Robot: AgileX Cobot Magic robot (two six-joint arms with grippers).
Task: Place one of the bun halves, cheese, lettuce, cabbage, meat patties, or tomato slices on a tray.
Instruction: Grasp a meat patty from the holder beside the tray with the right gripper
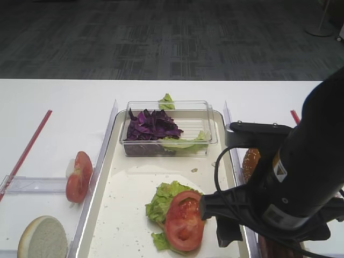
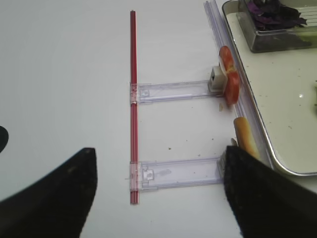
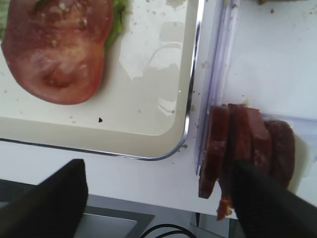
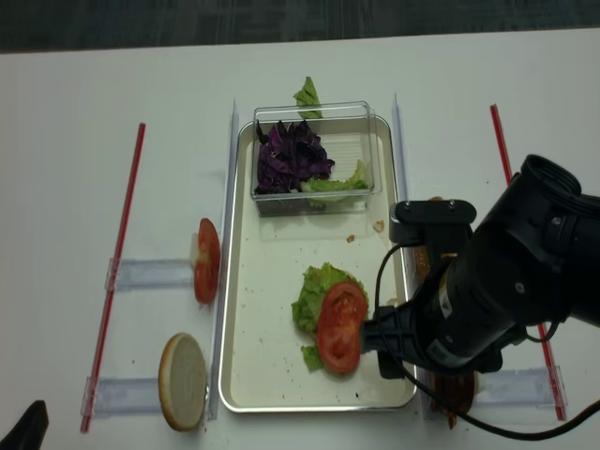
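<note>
White tabletop, dark carpet behind. Long cream tray [image 4: 242, 309] sits centre with a clear plastic box [image 4: 314, 155] at its far end holding purple cabbage [image 4: 291, 157] and some lettuce [image 4: 337, 184]. Mid-tray there's already a lettuce bed [image 1: 161, 201] with a tomato slice [image 1: 184, 220] on top.

Next candidate looks like the meat patties [image 3: 247, 146]: a row of thin discs standing on edge in a clear rack just outside the tray's right rim, near its close corner. Right gripper [image 3: 158, 198] hangs over that corner, jaws spread wide, nothing held; one finger [image 3: 262, 203] is right at the near end of the stack, possibly touching, can't confirm.

Handling guess: patties are light, soft, floppy, likely greasy. They're packed face to face, so peeling one off risks dragging its neighbour. Best bet is to pinch the end disc across its flat faces near the top edge, light squeeze, lift straight up.

Left gripper [image 2: 158, 193]: fingers wide apart and empty, parked over bare table left of the tray. Another tomato slice [image 1: 78, 176] and a bun half [image 1: 43, 237] stand in racks on that side.
</note>
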